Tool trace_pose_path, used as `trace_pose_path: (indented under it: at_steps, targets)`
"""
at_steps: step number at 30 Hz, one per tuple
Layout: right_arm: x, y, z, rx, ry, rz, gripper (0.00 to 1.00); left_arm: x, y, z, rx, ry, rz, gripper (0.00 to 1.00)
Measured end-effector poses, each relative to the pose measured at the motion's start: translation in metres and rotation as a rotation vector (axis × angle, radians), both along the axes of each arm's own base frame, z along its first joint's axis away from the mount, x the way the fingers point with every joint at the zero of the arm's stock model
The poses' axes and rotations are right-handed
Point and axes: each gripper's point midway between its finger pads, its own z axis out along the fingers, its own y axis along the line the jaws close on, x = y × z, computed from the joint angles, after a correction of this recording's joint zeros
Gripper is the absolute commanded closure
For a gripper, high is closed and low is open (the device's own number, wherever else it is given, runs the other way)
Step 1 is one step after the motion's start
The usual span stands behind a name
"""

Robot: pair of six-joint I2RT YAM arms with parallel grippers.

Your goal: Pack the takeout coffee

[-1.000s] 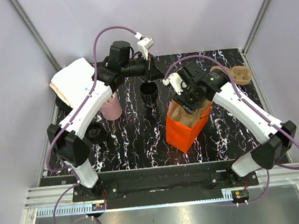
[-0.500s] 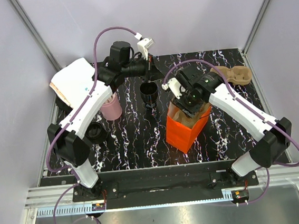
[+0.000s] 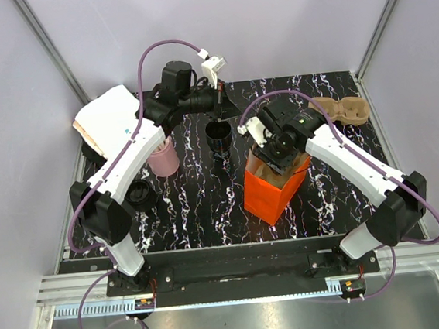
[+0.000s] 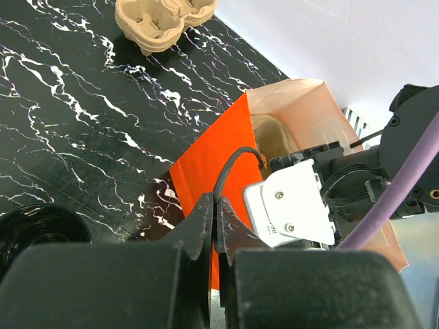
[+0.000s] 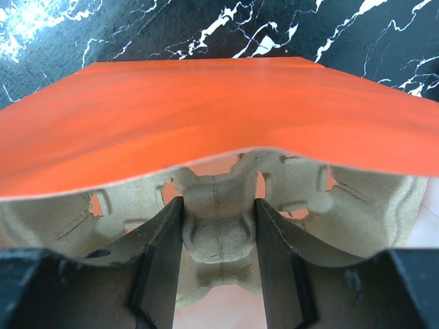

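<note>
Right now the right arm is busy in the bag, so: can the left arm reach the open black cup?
Probably yes: the open black cup stands free close by the left pincer, with nothing between them; the shut pincer would need opening first.

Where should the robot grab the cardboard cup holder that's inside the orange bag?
By its raised middle post, from straight above. The cup holder sits down inside the orange bag, whose walls block the sides, and the post stands up narrow between the cup wells. The right gripper is open around it there.
</note>
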Motion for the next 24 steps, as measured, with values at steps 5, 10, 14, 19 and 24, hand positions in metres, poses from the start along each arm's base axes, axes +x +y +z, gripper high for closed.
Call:
trace_pose_path:
  at_steps: [5,10,14,19,24]
  targets:
    - [-0.0001,0.0,-0.0007,0.0,0.001,0.0,0.46,0.0,0.0,0.0,0.0,0.0,0.0,1.0]
    - [-0.0003,0.0,-0.0008,0.0,0.002,-0.002,0.39,0.0001,0.0,0.0,0.0,0.0,0.0,1.0]
    - [-0.0005,-0.0002,-0.0007,-0.001,0.003,-0.002,0.34,0.0003,0.0001,0.0,0.0,-0.001,0.002,1.0]
    - [-0.0009,-0.0006,-0.0003,-0.001,0.002,0.0,0.29,0.0006,0.0002,-0.0001,0.001,-0.001,0.003,1.0]
    - [-0.0015,-0.0003,0.0027,0.005,-0.003,0.004,0.21,0.0003,-0.0004,-0.0002,0.002,-0.002,0.003,1.0]
